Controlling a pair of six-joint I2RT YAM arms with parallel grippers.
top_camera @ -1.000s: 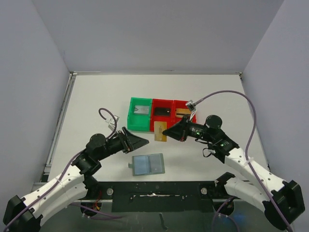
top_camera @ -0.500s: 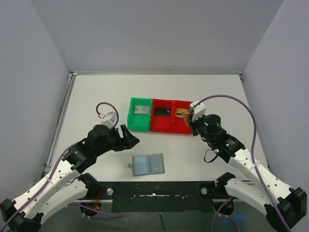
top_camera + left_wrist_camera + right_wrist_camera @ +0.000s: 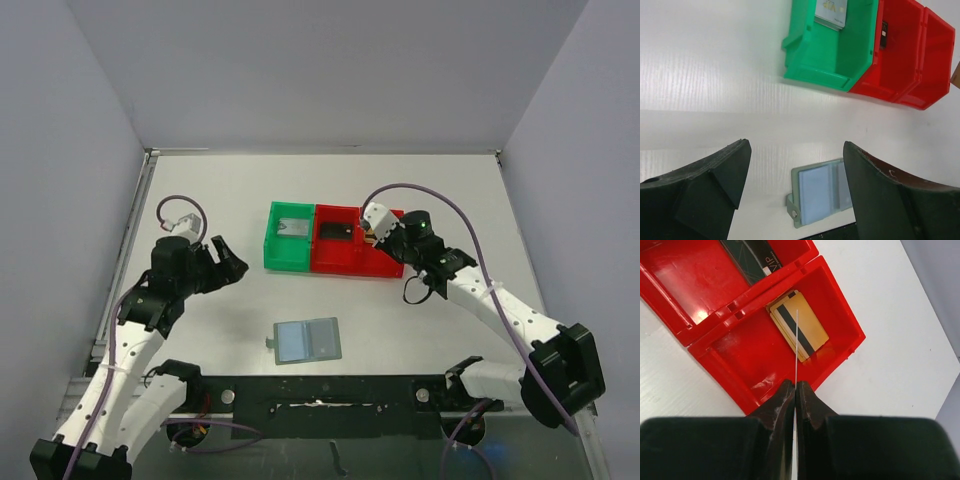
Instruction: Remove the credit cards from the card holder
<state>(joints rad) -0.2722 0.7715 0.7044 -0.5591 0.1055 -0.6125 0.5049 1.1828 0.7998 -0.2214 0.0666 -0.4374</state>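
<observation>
The pale blue-grey card holder lies open on the table near the front edge, strap tab to the left; it also shows in the left wrist view. My right gripper is shut on a thin card seen edge-on, held above the right red bin, where gold-tan credit cards with a dark stripe lie stacked. In the top view the right gripper hovers over that bin. My left gripper is open and empty, left of the green bin, away from the holder.
A green bin holds a pale card. The middle red bin holds a dark card. Grey walls close the table on three sides. A black rail runs along the near edge.
My right gripper has carried the gold-tan card from in front of the bins up over the right red bin. My left arm has drawn back to the left, away from the holder.
</observation>
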